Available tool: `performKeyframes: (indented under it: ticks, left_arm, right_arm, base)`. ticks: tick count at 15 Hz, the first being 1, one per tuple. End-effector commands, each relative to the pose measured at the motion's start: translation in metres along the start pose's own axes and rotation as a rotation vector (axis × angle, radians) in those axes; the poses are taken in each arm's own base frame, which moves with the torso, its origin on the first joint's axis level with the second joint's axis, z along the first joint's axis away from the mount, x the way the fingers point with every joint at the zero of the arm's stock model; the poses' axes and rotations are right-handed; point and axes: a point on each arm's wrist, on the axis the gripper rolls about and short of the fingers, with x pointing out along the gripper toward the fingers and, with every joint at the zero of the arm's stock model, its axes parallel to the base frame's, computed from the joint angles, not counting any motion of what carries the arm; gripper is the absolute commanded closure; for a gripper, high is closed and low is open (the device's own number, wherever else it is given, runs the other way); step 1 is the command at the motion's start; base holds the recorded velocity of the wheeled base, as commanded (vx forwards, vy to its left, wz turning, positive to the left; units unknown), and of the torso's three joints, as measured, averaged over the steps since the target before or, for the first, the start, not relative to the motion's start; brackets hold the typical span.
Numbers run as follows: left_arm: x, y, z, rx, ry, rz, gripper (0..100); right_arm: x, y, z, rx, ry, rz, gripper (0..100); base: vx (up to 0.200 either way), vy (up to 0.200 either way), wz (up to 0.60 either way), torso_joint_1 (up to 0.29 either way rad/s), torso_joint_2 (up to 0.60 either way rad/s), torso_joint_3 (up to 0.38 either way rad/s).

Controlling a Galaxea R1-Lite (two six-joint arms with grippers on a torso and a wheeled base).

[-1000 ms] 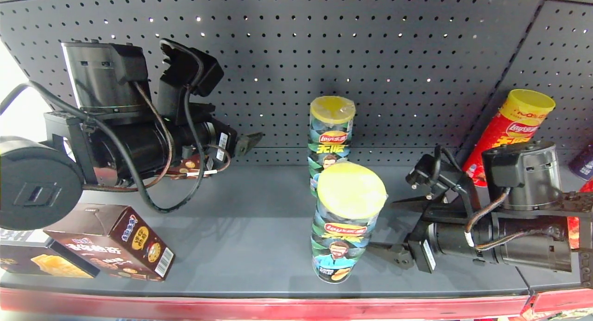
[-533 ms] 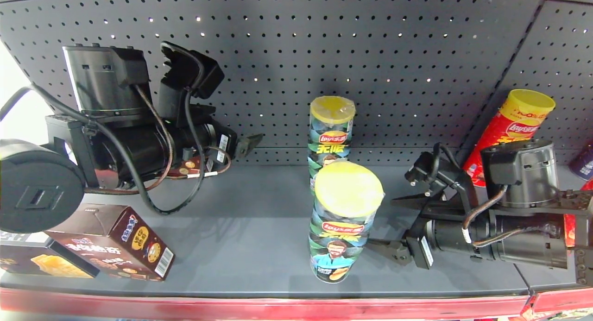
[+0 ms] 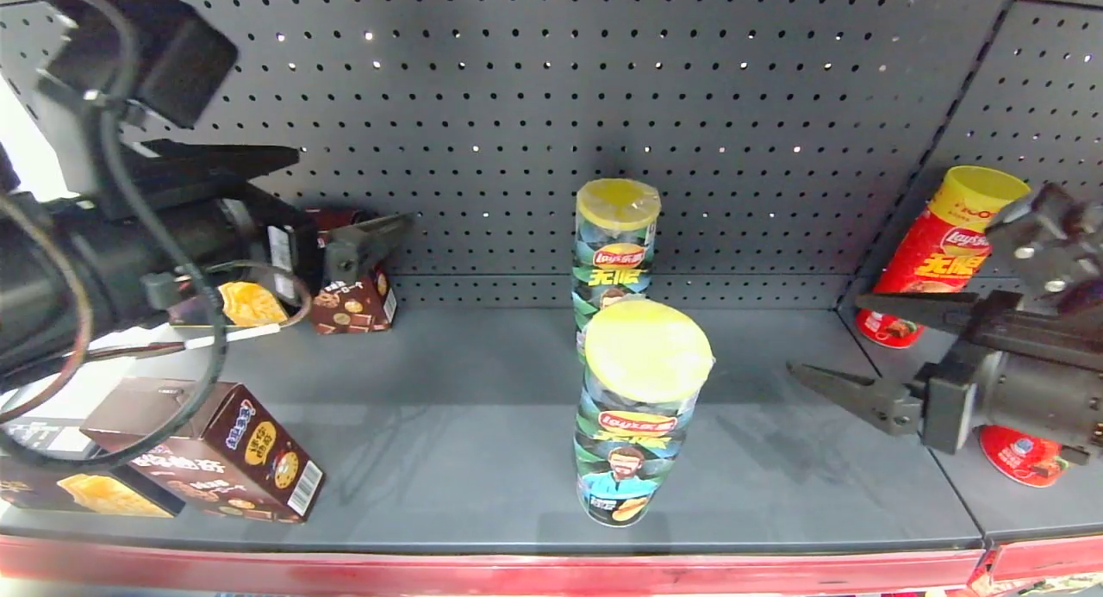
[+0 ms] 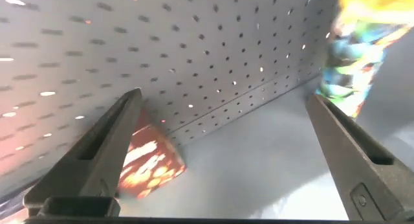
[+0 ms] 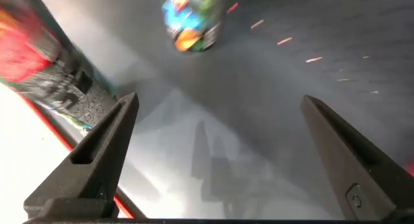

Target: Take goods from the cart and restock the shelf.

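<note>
Two chip cans with yellow lids stand upright on the grey shelf [image 3: 448, 425], the front can [image 3: 642, 412] near the edge and the back can [image 3: 613, 239] by the pegboard. My right gripper [image 3: 823, 334] hangs open to the right of the front can, apart from it. My left gripper [image 3: 353, 188] is open at the far left, above a small brown box [image 3: 355, 302] at the back. In the left wrist view the gripper [image 4: 223, 98] is open and empty, with that box [image 4: 147, 164] and a can [image 4: 352, 68] beyond it. The right wrist view also has its gripper [image 5: 220, 101] open, a can [image 5: 191, 17] ahead.
A red chip can [image 3: 952, 248] leans in the neighbouring bay at right, with another red item [image 3: 1021, 455] lower down. Brown snack boxes [image 3: 215, 450] lie at the front left. A pegboard wall [image 3: 603, 89] backs the shelf and a red strip [image 3: 517, 571] edges its front.
Both arms have drawn back from the shelf: the right gripper moved right, away from the front can, and the left arm swung left, uncovering the small box at the back.
</note>
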Motion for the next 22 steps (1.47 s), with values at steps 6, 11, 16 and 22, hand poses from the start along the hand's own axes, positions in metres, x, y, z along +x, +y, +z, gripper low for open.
performKeyframes:
  ticks: [6,11,16,22]
  left_arm:
    - [-0.212,0.003,-0.028,0.000,-0.133,0.042,0]
    - [-0.281,-0.026,-0.125,0.052,-0.019,0.016,0]
    - [-0.258,-0.047,-0.184,0.019,0.194,0.109,0]
    - [-0.246,-0.053,-0.192,0.001,0.384,0.398,0]
  right_arm:
    - [-0.125,0.023,-0.049,-0.016,-0.197,-0.127,0]
    - [-0.151,0.039,-0.113,0.088,-0.170,-0.252,0]
    - [-0.153,0.050,-0.161,0.166,-0.011,-0.332,0]
    - [-0.166,0.064,-0.178,0.234,0.093,-0.598,0]
  base:
    - [0.000,0.000,0.00,0.000,0.00,0.000]
    - [0.000,0.000,0.00,0.000,0.00,0.000]
    - [0.000,0.000,0.00,0.000,0.00,0.000]
    - [0.000,0.000,0.00,0.000,0.00,0.000]
